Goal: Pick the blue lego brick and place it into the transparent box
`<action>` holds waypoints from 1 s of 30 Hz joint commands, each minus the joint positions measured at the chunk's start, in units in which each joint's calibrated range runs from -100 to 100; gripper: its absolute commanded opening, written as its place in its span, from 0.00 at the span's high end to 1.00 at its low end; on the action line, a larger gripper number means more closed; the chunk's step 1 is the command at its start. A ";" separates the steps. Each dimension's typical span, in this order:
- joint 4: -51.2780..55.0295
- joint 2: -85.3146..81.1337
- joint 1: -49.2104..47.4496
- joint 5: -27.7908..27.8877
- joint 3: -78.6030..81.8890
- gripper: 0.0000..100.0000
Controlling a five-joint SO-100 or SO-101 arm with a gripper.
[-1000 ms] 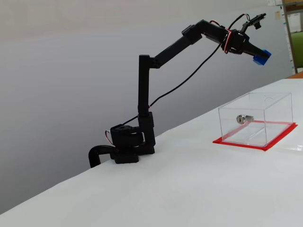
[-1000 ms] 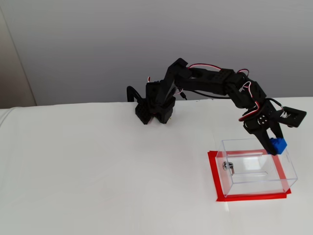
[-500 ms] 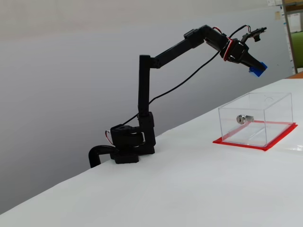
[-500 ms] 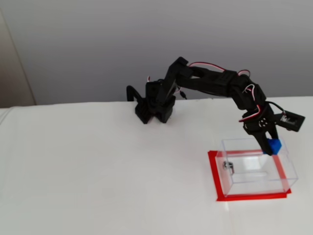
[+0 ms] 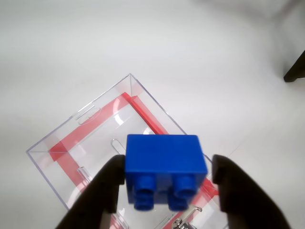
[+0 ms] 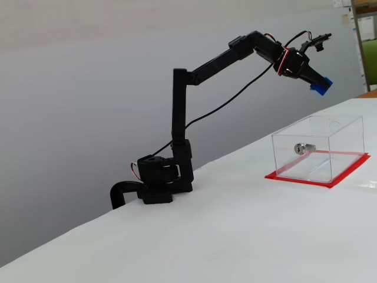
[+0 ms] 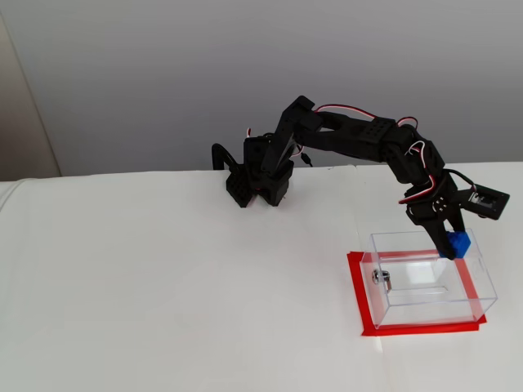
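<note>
1. The black arm (image 6: 179, 112) stood on a white table (image 6: 247, 236). It reached up high and out to the right in a fixed view.
2. The gripper (image 5: 164, 179) had just opened around the brick (image 5: 165, 169). One black finger (image 5: 102, 191) touched its left side and the other stood just clear of its right side, as the wrist view showed.
3. The brick was bright blue. Its round studs pointed at the wrist camera.
4. The brick was up in the air, not touching the table or the box (image 5: 114, 138).
5. In a fixed view the brick (image 6: 321, 87) hung well above the box (image 6: 318, 147).
6. In a fixed view from higher up, the brick (image 7: 454, 244) sat over the back right corner of the box (image 7: 429, 282), and the gripper (image 7: 448, 247) pointed down at it.
7. The box was clear, with a flat red base (image 7: 357, 287) under it that stuck out past the walls.
8. A small silver lock (image 6: 300, 148) was on one wall of the box. From the higher camera the lock (image 7: 381, 278) was on the left wall.
9. In the wrist view the box lay right under the brick, and the red base (image 5: 143, 114) showed through the clear walls.
10. A black wire (image 6: 230, 100) hung in a loop from the top of the arm down to its bottom part.
11. A plain grey wall (image 7: 163, 73) stood behind the table.
</note>
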 commanded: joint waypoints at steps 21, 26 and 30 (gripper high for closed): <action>0.09 -2.09 -0.29 0.49 -0.75 0.74; 0.09 -2.09 -0.29 0.49 -0.75 0.75; 0.09 -2.09 -0.29 0.44 -0.75 0.88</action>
